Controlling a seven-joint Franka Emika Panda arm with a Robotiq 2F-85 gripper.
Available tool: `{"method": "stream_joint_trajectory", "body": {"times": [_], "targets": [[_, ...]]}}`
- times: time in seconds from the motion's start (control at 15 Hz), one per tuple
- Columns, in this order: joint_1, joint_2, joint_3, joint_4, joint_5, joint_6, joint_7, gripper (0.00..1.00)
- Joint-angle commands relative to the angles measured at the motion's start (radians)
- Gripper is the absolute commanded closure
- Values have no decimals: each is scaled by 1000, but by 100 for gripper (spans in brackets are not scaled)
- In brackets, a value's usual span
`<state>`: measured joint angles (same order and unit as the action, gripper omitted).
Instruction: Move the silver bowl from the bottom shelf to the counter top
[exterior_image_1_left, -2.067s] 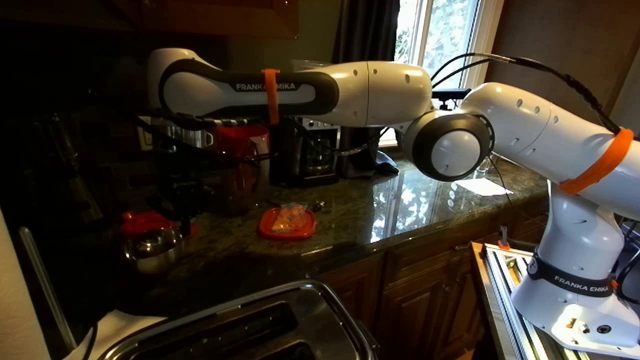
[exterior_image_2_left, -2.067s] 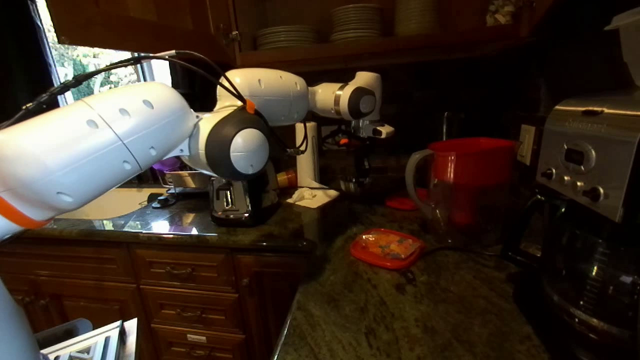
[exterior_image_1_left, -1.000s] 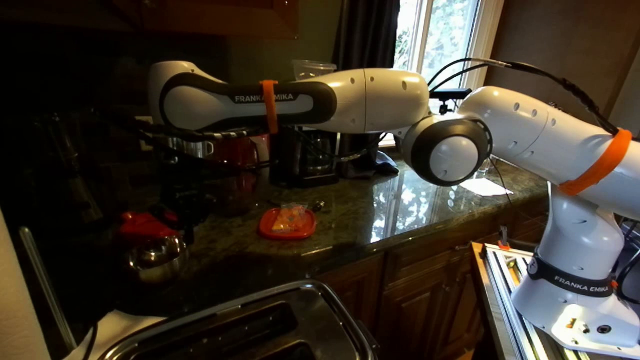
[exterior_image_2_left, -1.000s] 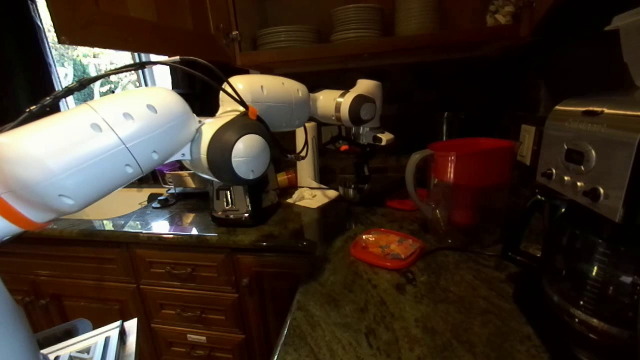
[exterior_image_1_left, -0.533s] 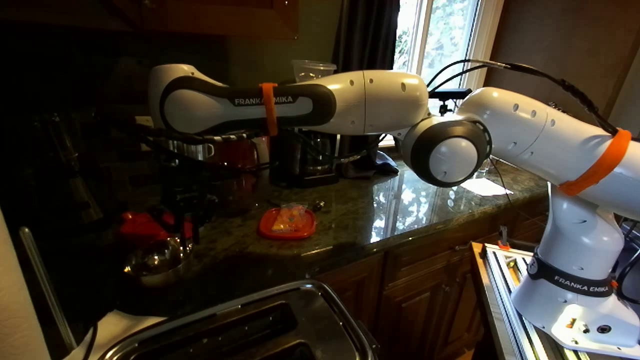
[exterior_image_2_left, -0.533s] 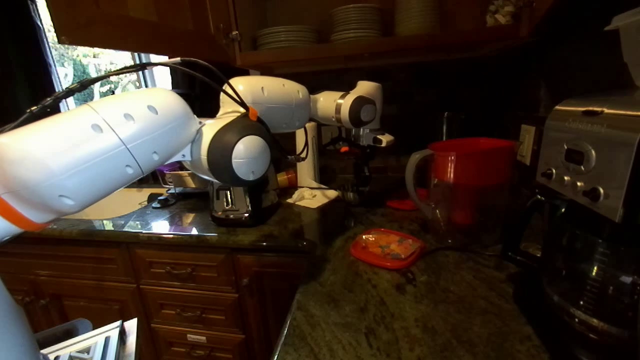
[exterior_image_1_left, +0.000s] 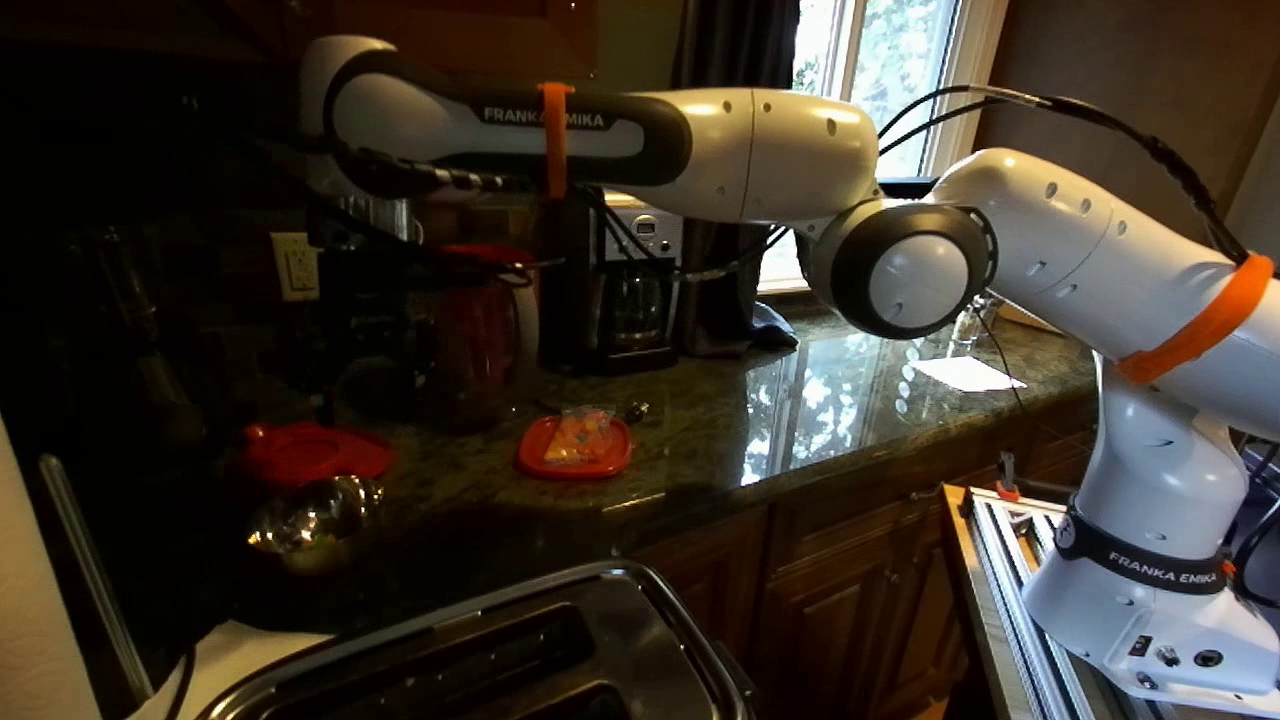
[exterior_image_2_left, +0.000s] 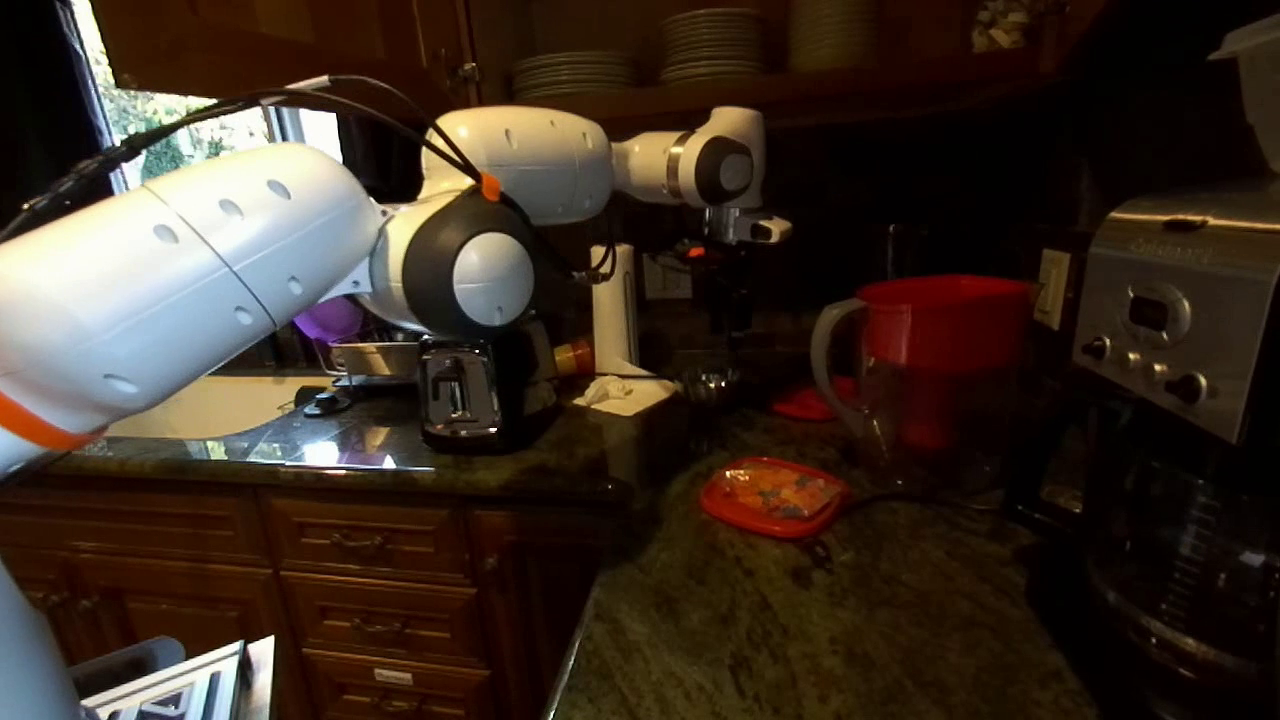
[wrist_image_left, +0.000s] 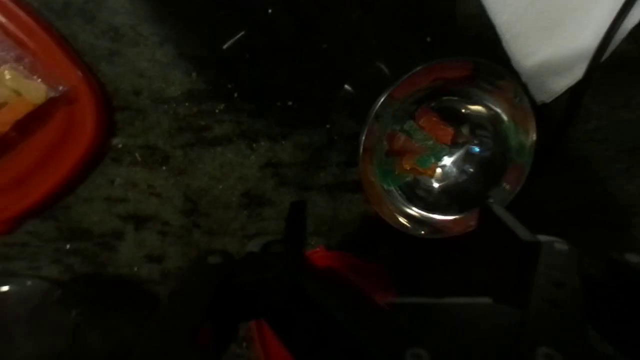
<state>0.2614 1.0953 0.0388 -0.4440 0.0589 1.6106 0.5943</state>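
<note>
Here we are seeing the small, round, shiny silver bowl (wrist_image_left: 455, 200) sitting on the long, dark, shiny stone counter top (exterior_image_2_left: 820, 620), near a white paper sheet (wrist_image_left: 545, 45). Above the bowl, we are seeing the black gripper (wrist_image_left: 394, 203) hanging, its two fingers standing wide apart.

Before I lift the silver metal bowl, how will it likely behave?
The silver metal bowl should feel stiff, judging by its metallic sheen. Glossy and curved, it may prove slippery. The coloured pieces inside could slide if it tilts.
</note>
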Motion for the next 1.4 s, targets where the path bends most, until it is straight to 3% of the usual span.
{"method": "stream_joint_trajectory", "body": {"times": [0.0, 0.27, 0.67, 1.07, 1.33], "targets": [[-11, -88, 4, -15, -14, -78, -177, 0], [-31, -171, -4, -5, -34, -113, -334, 0], [-58, -286, 11, 24, -34, -26, -567, 0], [-68, -318, 34, 18, 2, -11, -575, 0], [-116, -418, 60, -5, 31, -226, -656, 0]]}}
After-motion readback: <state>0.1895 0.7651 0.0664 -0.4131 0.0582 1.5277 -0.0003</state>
